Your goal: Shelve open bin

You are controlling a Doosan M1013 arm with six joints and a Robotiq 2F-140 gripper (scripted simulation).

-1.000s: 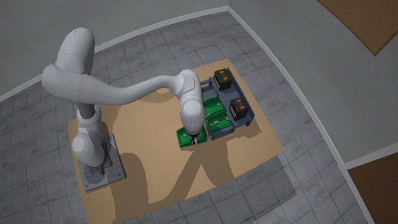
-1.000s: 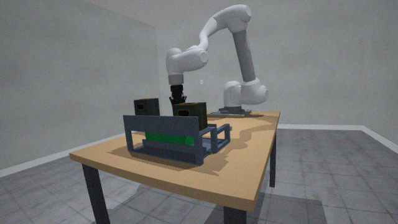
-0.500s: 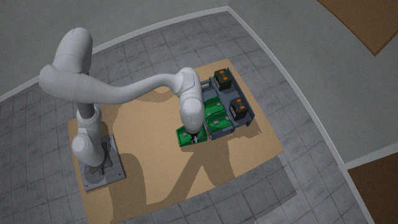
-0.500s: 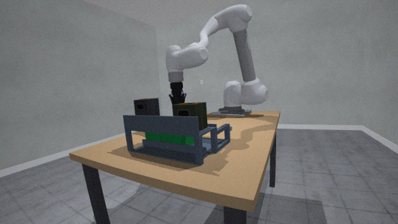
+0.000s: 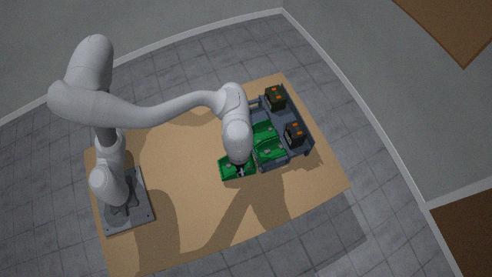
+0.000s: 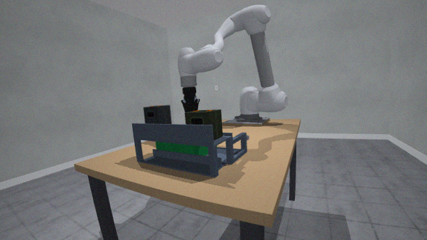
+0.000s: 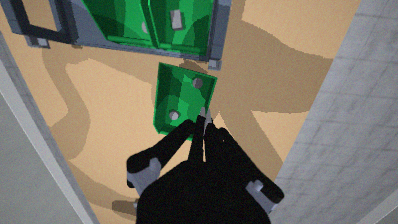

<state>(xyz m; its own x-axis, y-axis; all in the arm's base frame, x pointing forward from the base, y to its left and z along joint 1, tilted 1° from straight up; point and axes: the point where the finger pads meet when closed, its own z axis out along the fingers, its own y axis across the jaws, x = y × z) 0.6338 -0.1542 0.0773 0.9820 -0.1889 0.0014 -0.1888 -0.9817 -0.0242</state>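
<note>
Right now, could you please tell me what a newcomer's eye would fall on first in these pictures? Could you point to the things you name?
Probably the big white arm (image 5: 142,111) (image 6: 260,60), arching over the wooden table (image 5: 184,154) (image 6: 267,160). Next, the bright green bin (image 5: 224,169) (image 7: 172,97), just above the table before the grey-blue shelf (image 5: 274,167) (image 6: 173,133) (image 7: 220,30), with the black jaws holding its wall. Then the two dark boxes with orange marks, up on the shelf's rear board.
</note>
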